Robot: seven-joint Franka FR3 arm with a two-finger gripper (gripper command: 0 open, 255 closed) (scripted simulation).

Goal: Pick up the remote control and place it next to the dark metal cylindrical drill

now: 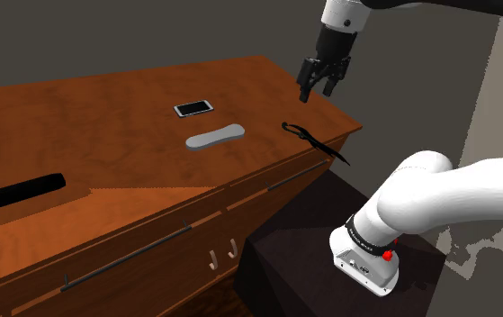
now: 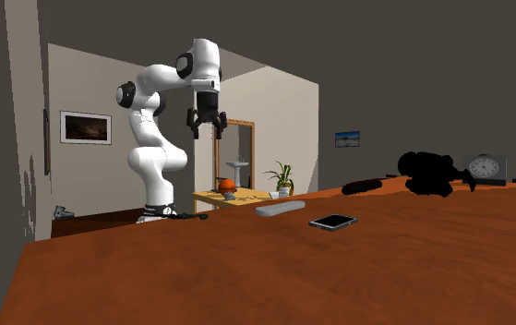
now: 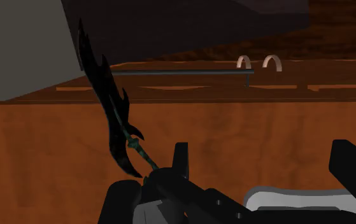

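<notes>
The grey, flat remote control [image 1: 214, 136] lies in the middle of the wooden dresser top [image 1: 105, 162], just in front of a phone [image 1: 193, 108]. In the second exterior view the remote control [image 2: 279, 209] lies beyond the phone [image 2: 332, 222]. A long dark cylinder, the drill [image 1: 15, 194], rests at the shoulder view's far left near the front edge. My gripper [image 1: 317, 87] hangs open above the top's right end, well apart from the remote, with nothing between its fingers. It also shows high over the table's end [image 2: 205, 125] and open [image 3: 265, 168].
A black jagged dagger [image 1: 317, 140] lies at the top's right corner, below the gripper [image 3: 116, 118]. The dresser front carries a rail and two hooks [image 3: 257, 62]. Dark shapes [image 2: 429, 173] and a clock [image 2: 485, 167] stand at the second exterior view's right.
</notes>
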